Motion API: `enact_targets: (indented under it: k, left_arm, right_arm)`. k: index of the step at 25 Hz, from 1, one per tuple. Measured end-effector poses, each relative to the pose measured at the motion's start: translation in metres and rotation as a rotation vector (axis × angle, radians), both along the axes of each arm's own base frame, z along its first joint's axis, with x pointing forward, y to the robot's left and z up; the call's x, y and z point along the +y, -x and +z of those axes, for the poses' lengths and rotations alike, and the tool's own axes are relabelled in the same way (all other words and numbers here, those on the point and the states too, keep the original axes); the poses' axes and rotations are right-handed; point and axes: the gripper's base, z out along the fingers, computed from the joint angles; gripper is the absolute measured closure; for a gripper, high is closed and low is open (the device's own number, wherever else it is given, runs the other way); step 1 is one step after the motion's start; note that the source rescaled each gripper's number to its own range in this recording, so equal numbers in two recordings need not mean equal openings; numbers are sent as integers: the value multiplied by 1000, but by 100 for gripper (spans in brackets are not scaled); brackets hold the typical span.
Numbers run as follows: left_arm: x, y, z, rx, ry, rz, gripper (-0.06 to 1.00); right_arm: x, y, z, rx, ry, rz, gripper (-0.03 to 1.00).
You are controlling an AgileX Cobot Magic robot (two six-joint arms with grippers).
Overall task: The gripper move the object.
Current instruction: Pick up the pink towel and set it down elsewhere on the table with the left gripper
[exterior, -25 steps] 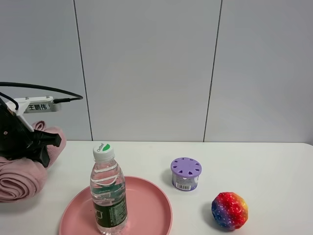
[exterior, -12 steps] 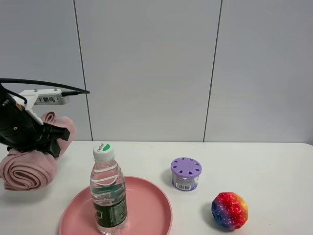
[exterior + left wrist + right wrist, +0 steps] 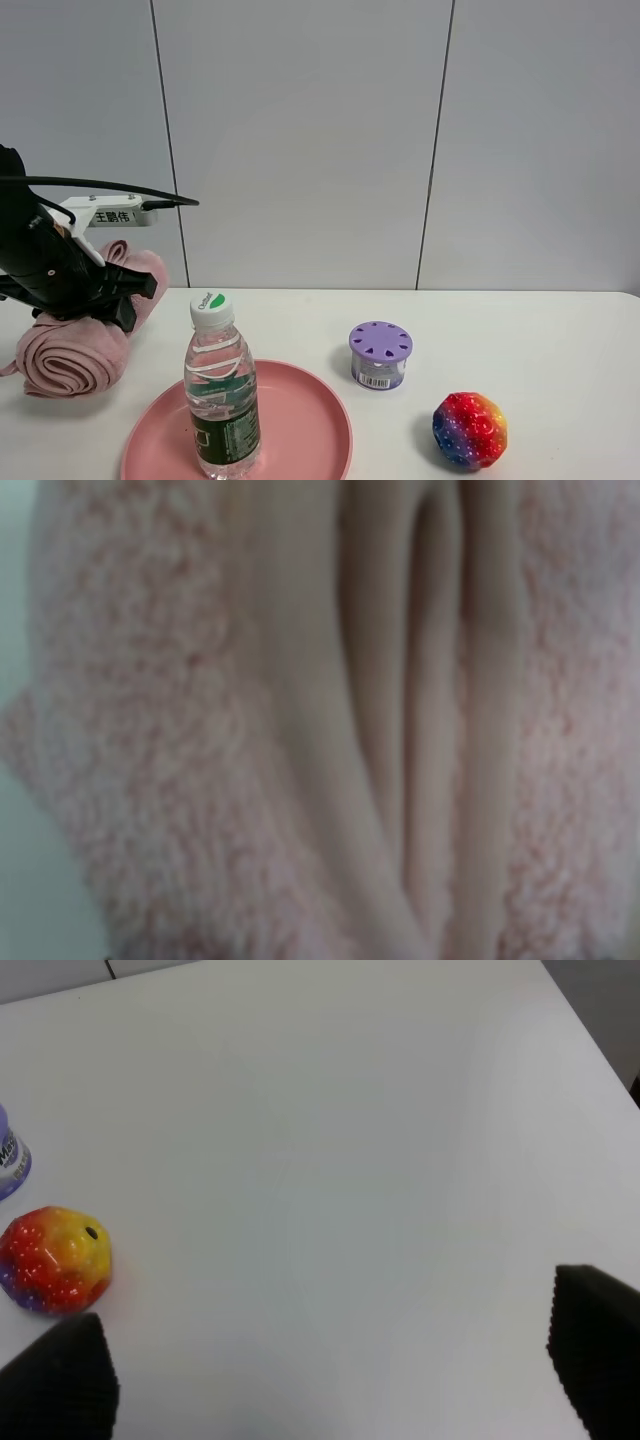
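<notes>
Clamping round the middle of the pink rolled towel (image 3: pixel 68 352): left pincer (image 3: pixel 98 297), jaws narrowed onto the soft roll (the left wrist view is showing nothing but blurred pink pile, so the fingers themselves are not appearing there).

Step in hand, as judged: the carrying phase of the move, with the grasp already made.

Location: the towel is sitting at the far left of the table (image 3: pixel 540 330), near the pink plate (image 3: pixel 310 425) and the water bottle (image 3: pixel 222 395) standing on it. Whether it is hanging clear of the table cannot be told.

Next move: it is calling for a firm hold and a path avoiding the bottle, which looks easy to tip.

Pose: left arm is reaching in from the left edge, wrist angling downward, cable (image 3: pixel 100 185) arching above.

Also listed: right pincer (image 3: pixel 325 1360) is hanging wide and empty over the table, rainbow ball (image 3: pixel 53 1260) near it.
</notes>
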Motion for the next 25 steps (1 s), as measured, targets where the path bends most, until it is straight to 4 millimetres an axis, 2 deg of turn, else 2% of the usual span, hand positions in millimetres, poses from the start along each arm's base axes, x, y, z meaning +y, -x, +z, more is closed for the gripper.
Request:
enact_targets:
  k: [20, 22, 25]
  left_arm:
    - [1, 6, -11, 114, 6, 45, 92]
    - [1, 6, -11, 118, 5, 45, 83]
    - [2, 7, -11, 132, 2, 45, 57]
  right_arm:
    - [0, 0, 0, 0, 0, 0, -3]
    - [0, 0, 0, 0, 0, 0, -3]
    - [0, 0, 0, 0, 0, 0, -3]
